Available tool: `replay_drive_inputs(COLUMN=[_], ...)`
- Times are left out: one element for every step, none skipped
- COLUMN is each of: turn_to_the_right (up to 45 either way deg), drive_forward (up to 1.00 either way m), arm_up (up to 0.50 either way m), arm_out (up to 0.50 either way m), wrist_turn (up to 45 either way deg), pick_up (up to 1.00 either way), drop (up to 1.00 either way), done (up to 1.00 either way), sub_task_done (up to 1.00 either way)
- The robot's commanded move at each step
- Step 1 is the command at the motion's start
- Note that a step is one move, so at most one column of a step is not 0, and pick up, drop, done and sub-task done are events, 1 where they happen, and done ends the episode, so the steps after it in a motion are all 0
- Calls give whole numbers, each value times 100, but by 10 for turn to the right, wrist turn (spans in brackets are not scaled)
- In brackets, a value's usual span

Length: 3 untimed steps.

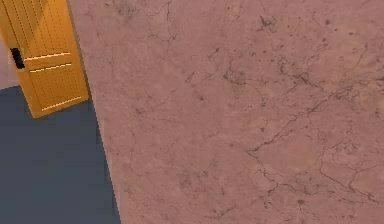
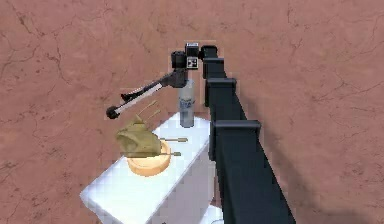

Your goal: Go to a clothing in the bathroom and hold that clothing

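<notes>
Forward view: pink veined wall (image 1: pixel 240 110) across the centre and right. Orange panelled door (image 1: pixel 45 50) at top left, cut off by the edges. Dark floor (image 1: pixel 50 170) below it.

Arm side view: my arm (image 2: pixel 235 140) rises from the bottom edge and hides the right part of a white unit (image 2: pixel 120 190), itself cut off below. My gripper (image 2: pixel 120 105) points left, near a crumpled tan cloth (image 2: pixel 133 135) lying on a round orange dish (image 2: pixel 152 163) on that unit. Touching or apart: cannot tell, nor whether I hold anything. Grey bottle (image 2: pixel 186 108) stands beside the arm. Small thin item (image 2: pixel 175 140) by the dish, too small to name.
</notes>
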Motion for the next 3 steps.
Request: replay_drive_inputs(turn_to_the_right=[0, 0, 0], drive_forward=[0, 0, 0], arm_up=[0, -14, 0], arm_out=[0, 0, 0], wrist_turn=[60, 0, 0], pick_up=[0, 0, 100], drop=[0, 0, 0], done=[0, 0, 0], sub_task_done=[0, 0, 0])
